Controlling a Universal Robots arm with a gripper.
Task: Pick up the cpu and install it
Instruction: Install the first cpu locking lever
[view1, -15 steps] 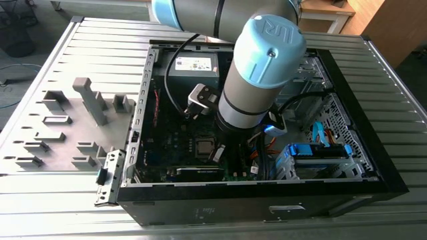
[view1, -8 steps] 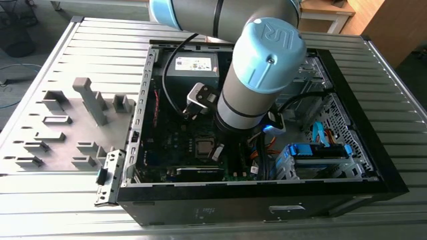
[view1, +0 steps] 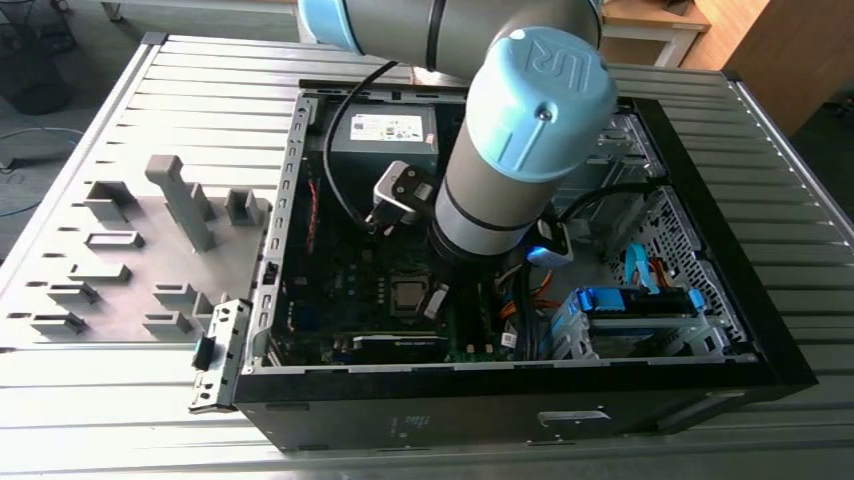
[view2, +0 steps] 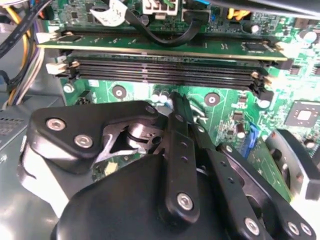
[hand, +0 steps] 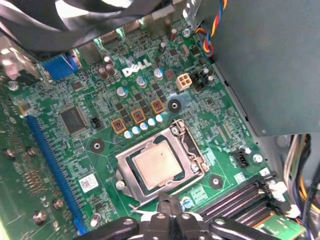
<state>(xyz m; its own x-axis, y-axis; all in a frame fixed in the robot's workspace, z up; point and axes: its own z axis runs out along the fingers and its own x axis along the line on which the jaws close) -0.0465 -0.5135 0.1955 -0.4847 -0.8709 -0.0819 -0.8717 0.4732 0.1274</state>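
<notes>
**Tan-grey cpu sitting in the socket**

Tan-grey and flat, the cpu (hand: 159, 165) is lying inside its metal socket frame (hand: 131, 186) on the green motherboard (hand: 100, 125). The gripper (hand: 170, 205) is hovering just beside it, fingers (view2: 179, 117) pressing together, holding nothing.

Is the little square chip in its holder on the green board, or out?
In. The cpu lies flat inside the metal socket frame on the motherboard.
</notes>
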